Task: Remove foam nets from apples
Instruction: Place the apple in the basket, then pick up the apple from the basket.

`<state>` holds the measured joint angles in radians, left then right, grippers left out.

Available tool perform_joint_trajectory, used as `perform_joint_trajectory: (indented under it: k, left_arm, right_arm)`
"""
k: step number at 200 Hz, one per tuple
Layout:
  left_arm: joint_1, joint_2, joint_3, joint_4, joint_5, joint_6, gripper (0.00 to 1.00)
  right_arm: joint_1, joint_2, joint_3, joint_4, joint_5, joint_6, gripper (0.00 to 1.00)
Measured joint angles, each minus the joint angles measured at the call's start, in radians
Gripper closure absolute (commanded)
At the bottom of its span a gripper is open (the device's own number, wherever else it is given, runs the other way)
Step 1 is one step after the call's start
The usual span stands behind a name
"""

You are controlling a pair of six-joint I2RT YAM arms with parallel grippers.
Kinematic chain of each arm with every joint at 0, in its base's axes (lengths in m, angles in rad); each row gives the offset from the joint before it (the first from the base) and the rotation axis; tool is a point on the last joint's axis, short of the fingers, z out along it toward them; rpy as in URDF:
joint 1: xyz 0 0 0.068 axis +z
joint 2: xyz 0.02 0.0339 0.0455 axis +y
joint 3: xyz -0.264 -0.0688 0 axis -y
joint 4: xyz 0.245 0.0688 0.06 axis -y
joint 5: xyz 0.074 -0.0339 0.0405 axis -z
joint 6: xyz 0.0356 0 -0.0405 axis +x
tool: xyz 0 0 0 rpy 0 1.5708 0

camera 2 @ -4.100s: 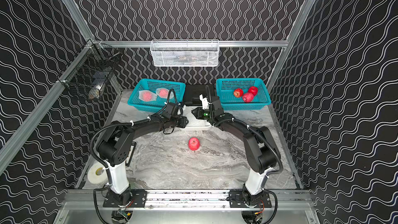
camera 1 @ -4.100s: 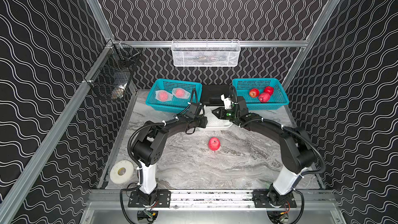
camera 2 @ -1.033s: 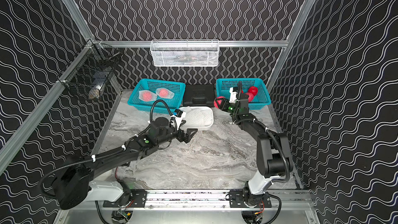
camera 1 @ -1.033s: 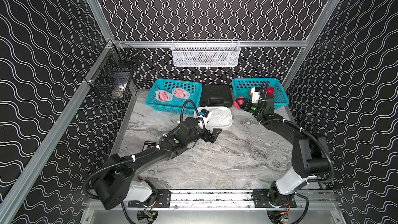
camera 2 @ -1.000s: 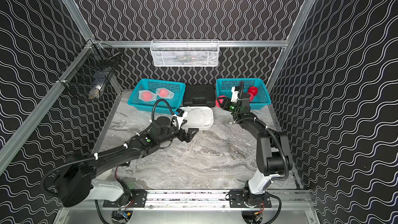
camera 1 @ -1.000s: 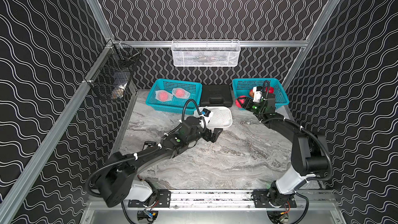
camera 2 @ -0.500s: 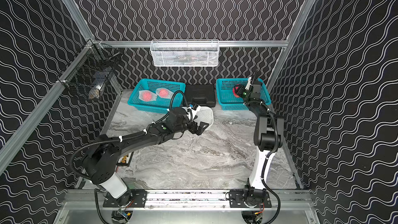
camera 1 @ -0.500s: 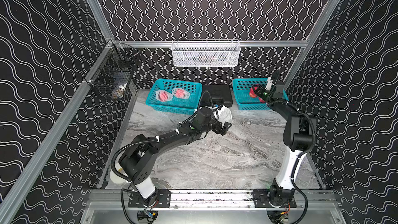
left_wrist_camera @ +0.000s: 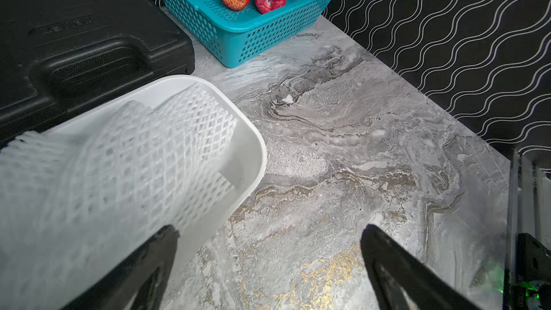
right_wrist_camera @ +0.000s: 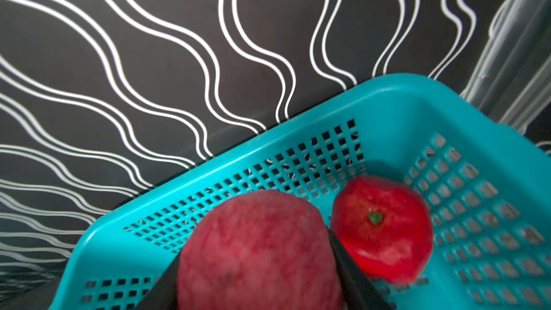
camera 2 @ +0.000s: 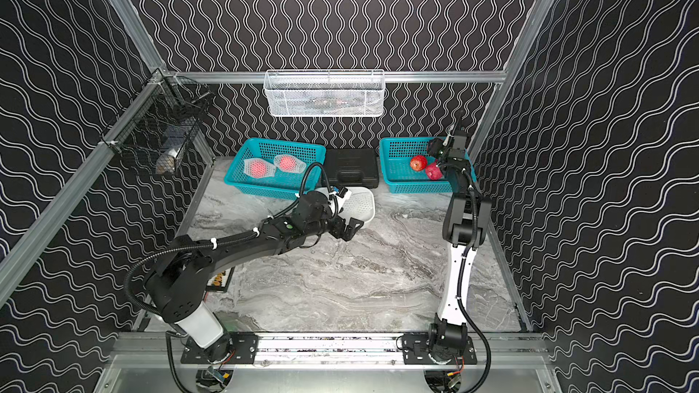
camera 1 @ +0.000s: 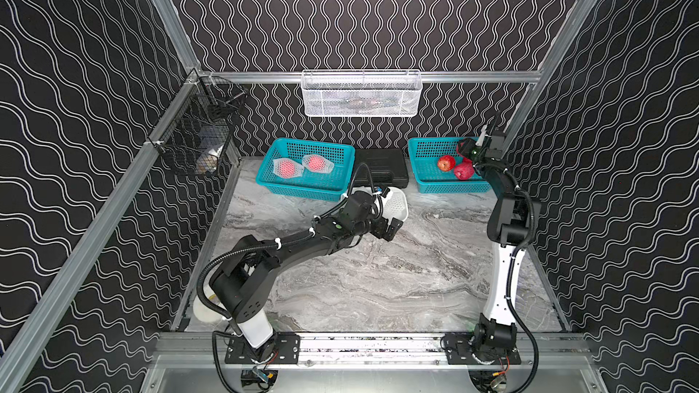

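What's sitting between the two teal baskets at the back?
A black case fills that gap, lying flat on the table; both top views show it.

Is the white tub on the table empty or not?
Not empty: the left wrist view shows white foam nets lying inside the white tub.

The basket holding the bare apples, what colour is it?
The basket is teal, clearest in the left wrist view.

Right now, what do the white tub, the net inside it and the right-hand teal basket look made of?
White tub: smooth matte plastic, probably; rounded moulded rim. Foam net: soft white foam mesh; diamond holes, limp folds. Teal basket: rigid, slightly glossy plastic; moulded square perforations.
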<state>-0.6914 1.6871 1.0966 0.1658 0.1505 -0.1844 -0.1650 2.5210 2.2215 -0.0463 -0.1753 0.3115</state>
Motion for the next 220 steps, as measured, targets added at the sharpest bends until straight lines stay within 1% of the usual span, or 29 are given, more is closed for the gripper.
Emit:
perform_joint_trajectory:
  k: [5, 14, 20, 41, 66, 87, 94, 132, 165, 182, 197, 210, 220]
  left_arm:
    - [0.000, 0.000, 0.000, -0.002, -0.003, 0.000, 0.01]
    - [0.000, 0.000, 0.000, -0.002, -0.009, 0.003, 0.01]
    - [0.001, -0.001, -0.002, -0.002, -0.014, 0.004, 0.01]
    - [0.003, -0.018, -0.013, -0.004, -0.025, 0.006, 0.00]
    - [0.005, -0.043, -0.018, -0.002, -0.043, 0.006, 0.01]
    - [0.006, -0.061, -0.019, -0.003, -0.052, 0.006, 0.01]
    - [0.006, -0.069, -0.022, -0.003, -0.059, 0.006, 0.01]
    - [0.014, -0.109, -0.031, -0.011, -0.092, 0.003, 0.01]
    - [0.048, -0.154, -0.029, -0.038, -0.103, 0.003, 0.01]
    - [0.094, -0.182, -0.029, -0.056, -0.109, 0.002, 0.01]
    - [0.153, -0.197, -0.020, -0.069, -0.114, -0.010, 0.01]
    - [0.209, -0.189, 0.013, -0.090, -0.113, -0.027, 0.01]
    - [0.252, -0.159, 0.068, -0.122, -0.113, -0.031, 0.01]
  right_arm:
    - [0.000, 0.013, 0.018, -0.006, 0.000, -0.005, 0.56]
    - [0.000, 0.030, 0.041, -0.009, 0.000, -0.006, 0.41]
    - [0.000, 0.040, 0.053, -0.010, 0.001, -0.006, 0.36]
    - [0.000, 0.054, 0.067, -0.020, 0.014, -0.008, 0.27]
    - [0.000, 0.055, 0.071, -0.024, 0.040, -0.006, 0.11]
    - [-0.001, 0.052, 0.071, -0.032, 0.058, -0.006, 0.04]
    - [-0.001, 0.047, 0.069, -0.036, 0.058, -0.005, 0.01]
    - [-0.001, -0.068, -0.068, -0.029, 0.052, 0.014, 0.00]
    - [-0.001, -0.232, -0.192, -0.003, 0.007, 0.022, 0.00]
    - [0.001, -0.328, -0.293, 0.042, -0.012, 0.037, 0.00]
    - [0.005, -0.398, -0.374, 0.046, -0.027, 0.053, 0.00]
    - [0.013, -0.466, -0.450, 0.040, -0.049, 0.071, 0.00]
    - [0.025, -0.538, -0.520, 0.040, -0.070, 0.075, 0.00]
